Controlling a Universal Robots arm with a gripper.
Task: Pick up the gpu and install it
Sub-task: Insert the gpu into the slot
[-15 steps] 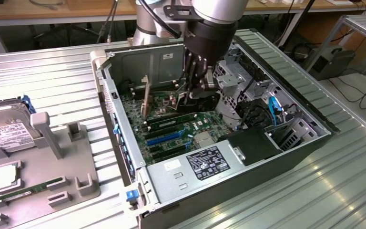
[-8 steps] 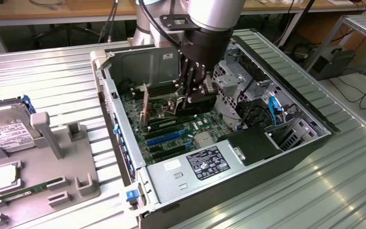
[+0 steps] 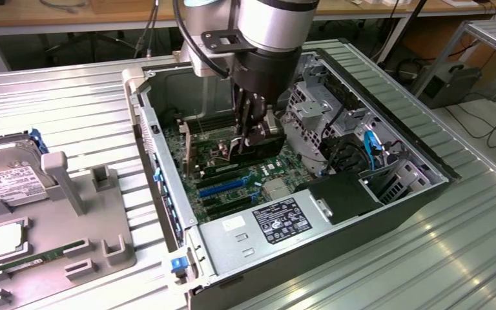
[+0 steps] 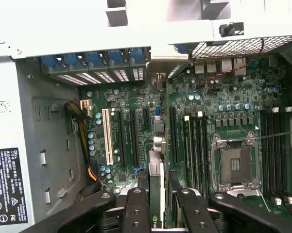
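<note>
Your gripper (image 4: 158, 206) is clenching the gpu (image 4: 157, 189) edge-on between its two fingers (image 4: 136, 213), holding the card upright inside the open computer case (image 3: 420, 194). In the exterior view, the gpu (image 3: 257, 145) is hanging directly under the gripper (image 3: 252, 132), right above the motherboard (image 4: 214, 111) and its expansion slots (image 4: 128, 138).

We see the gpu (image 4: 157, 194) standing on edge inside the open computer case, pinched between the gripper's (image 4: 158, 201) two black fingers, its silver end bracket running up toward the case's rear slot openings. In the exterior view the gpu (image 3: 261, 145) shows as a dark card held upright just over the green motherboard (image 3: 230, 171), among the expansion slots.
</note>
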